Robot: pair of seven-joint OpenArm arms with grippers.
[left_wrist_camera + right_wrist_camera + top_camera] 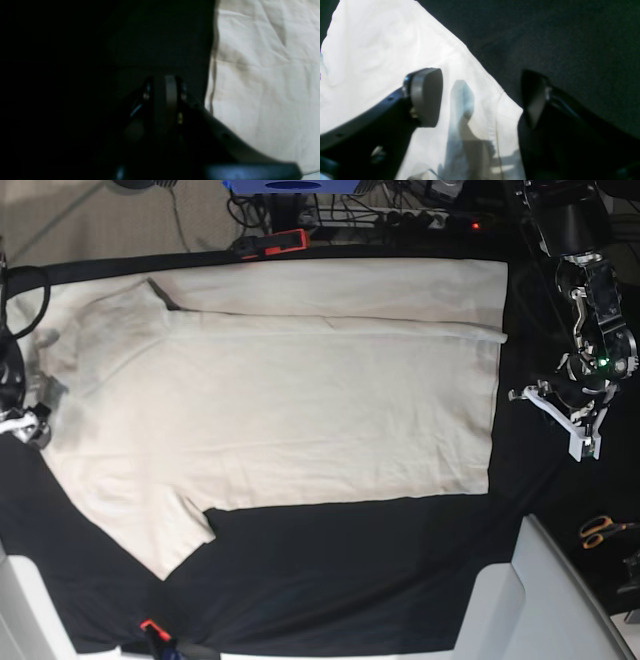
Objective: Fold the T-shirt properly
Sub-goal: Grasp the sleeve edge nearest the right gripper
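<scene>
The cream T-shirt point(300, 400) lies spread flat on the black tablecloth point(350, 580), with its top long edge folded over and one sleeve pointing to the lower left. At the shirt's left end, my right gripper point(25, 425) is open. In the right wrist view its jaws point(480, 82) straddle a hemmed edge of the shirt point(382, 50), one finger point(426, 97) over the fabric and the other over black cloth. My left gripper point(580, 440) hovers right of the shirt. In the left wrist view its fingers point(171, 92) are pressed together over black cloth, with nothing between them and the shirt's edge point(262, 75) just beside them.
Orange-handled scissors point(605, 530) lie at the right edge. An orange clamp point(275, 242) grips the cloth at the back, and another point(150, 627) at the front. White bins point(530, 600) stand at the lower right. Cables and a blue object point(290, 185) sit behind the table.
</scene>
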